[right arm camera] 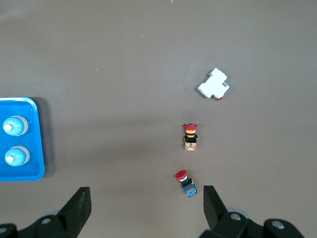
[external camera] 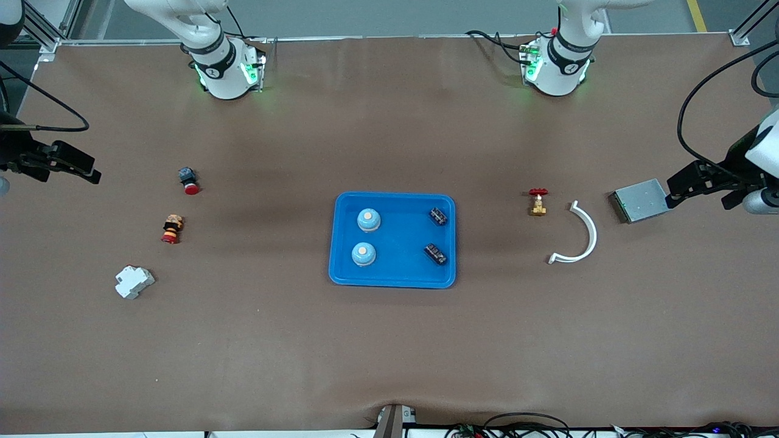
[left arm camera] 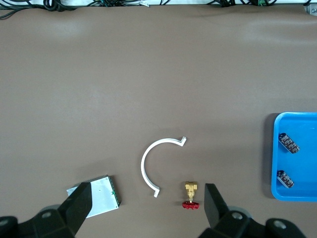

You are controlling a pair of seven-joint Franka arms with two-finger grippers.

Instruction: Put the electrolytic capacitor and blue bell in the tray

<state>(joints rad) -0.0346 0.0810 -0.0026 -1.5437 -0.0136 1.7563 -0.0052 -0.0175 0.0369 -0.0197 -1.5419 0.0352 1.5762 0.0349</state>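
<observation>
Blue bells, two of them, already sit in the bright-blue tray [external camera: 341, 243] at the middle of the desk [external camera: 389, 353]: one blue bell [external camera: 369, 219] farther from the front camera, the other bell [external camera: 363, 254] nearer, both along the tray's edge toward the right arm's end. We see two electrolytic capacitors along the tray's edge toward the left arm's end, one capacitor [external camera: 439, 216] farther from the camera and the second capacitor [external camera: 435, 253] nearer.

Toward the left arm's end lie a red-handled brass valve [external camera: 538, 202], a white curved bracket [external camera: 578, 236] and a grey metal box [external camera: 639, 200]. Toward the right arm's end we find a red-capped push button [external camera: 188, 180], a second red push button [external camera: 172, 229] and a white circuit breaker [external camera: 134, 281].

Both arms wait: the left end effector [left arm camera: 146, 203] hangs spread and empty over the valve and bracket, and the right end effector [right arm camera: 146, 206] hangs spread and empty over the push buttons.
</observation>
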